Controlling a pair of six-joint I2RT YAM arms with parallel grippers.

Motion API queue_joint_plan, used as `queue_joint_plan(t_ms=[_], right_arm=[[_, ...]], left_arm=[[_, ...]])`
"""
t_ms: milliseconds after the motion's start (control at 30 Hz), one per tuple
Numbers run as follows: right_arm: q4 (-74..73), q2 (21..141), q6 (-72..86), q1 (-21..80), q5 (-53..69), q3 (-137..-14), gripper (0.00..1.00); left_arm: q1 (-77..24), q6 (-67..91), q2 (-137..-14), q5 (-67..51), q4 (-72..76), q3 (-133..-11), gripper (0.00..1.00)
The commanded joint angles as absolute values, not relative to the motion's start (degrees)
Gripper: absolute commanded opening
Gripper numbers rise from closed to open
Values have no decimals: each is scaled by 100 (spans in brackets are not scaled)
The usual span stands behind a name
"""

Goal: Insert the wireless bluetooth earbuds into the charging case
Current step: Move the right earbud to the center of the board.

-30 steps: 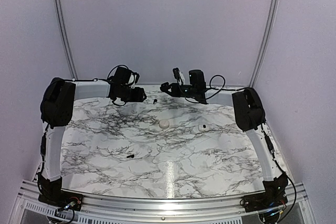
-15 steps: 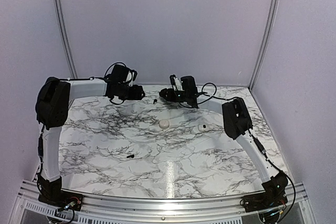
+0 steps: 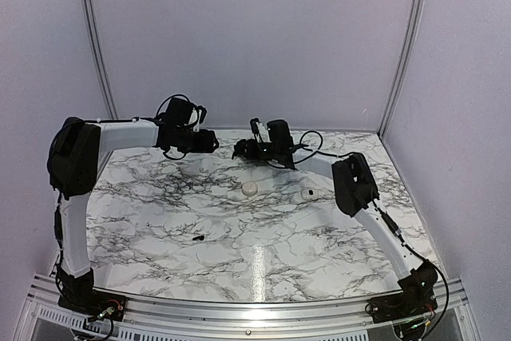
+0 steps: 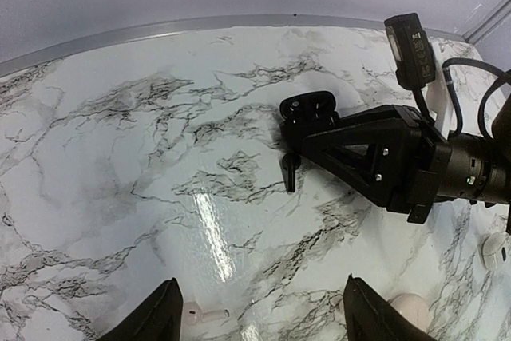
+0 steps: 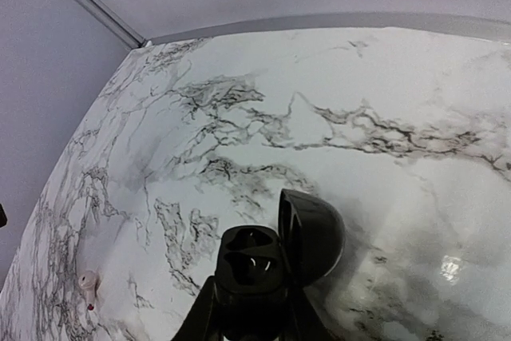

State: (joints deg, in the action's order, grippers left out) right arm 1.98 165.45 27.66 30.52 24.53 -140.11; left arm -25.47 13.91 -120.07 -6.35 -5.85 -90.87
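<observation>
My right gripper [image 5: 251, 309] is shut on a black charging case [image 5: 263, 265]. Its lid [image 5: 313, 233] is hinged open and two dark sockets show. In the top view that gripper [image 3: 242, 150] is at the back middle of the table. One black earbud [image 4: 289, 173] stands as a short stub just below the held case [image 4: 307, 109]. It is hidden in the right wrist view. A second black earbud [image 3: 198, 239] lies alone at the near left. My left gripper [image 4: 263, 327] is open above the marble, a short way left of the first earbud, with nothing between its fingers [image 4: 160, 319].
A cream-white pebble-shaped case [image 3: 251, 188] sits shut mid-table, also at the left wrist view's lower edge [image 4: 409, 309]. A white squarish piece [image 3: 306, 194] lies to its right. A pale earbud [image 4: 200, 315] lies near my left finger. The back wall rail [image 4: 160, 29] is close.
My right arm has lowered at the back middle with the black case, reaching the black earbud there. My left gripper has opened a little wider and drawn slightly back.
</observation>
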Motion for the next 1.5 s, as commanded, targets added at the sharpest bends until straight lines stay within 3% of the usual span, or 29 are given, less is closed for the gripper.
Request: queue_joint_plan(t_ms=[0, 267, 500, 567, 700, 1033, 1467], right_arm=[[18, 16618, 2870, 3208, 2866, -14062, 0], [322, 15966, 2944, 3456, 3685, -12856, 0], [1027, 15161, 2989, 3451, 3713, -11630, 0], [1524, 14616, 3122, 3270, 3672, -10992, 0], [1863, 14023, 3080, 3099, 3677, -10304, 0], [2150, 13276, 2970, 2825, 3833, -9555, 0], [2332, 12315, 2769, 2713, 3871, -8669, 0]], left_arm=[[-2470, 1374, -11761, -545, -604, -8949, 72], [-2416, 1259, -11913, -616, -824, -8991, 68], [-2410, 787, -11932, -818, -1087, -9092, 61], [-2409, -202, -12178, -1042, -1708, -9613, 64], [-2337, -450, -12926, -1172, -2619, -10717, 64], [-2503, -366, -13695, -933, -2677, -11280, 53], [-2699, -355, -14271, -781, -2673, -11810, 48]])
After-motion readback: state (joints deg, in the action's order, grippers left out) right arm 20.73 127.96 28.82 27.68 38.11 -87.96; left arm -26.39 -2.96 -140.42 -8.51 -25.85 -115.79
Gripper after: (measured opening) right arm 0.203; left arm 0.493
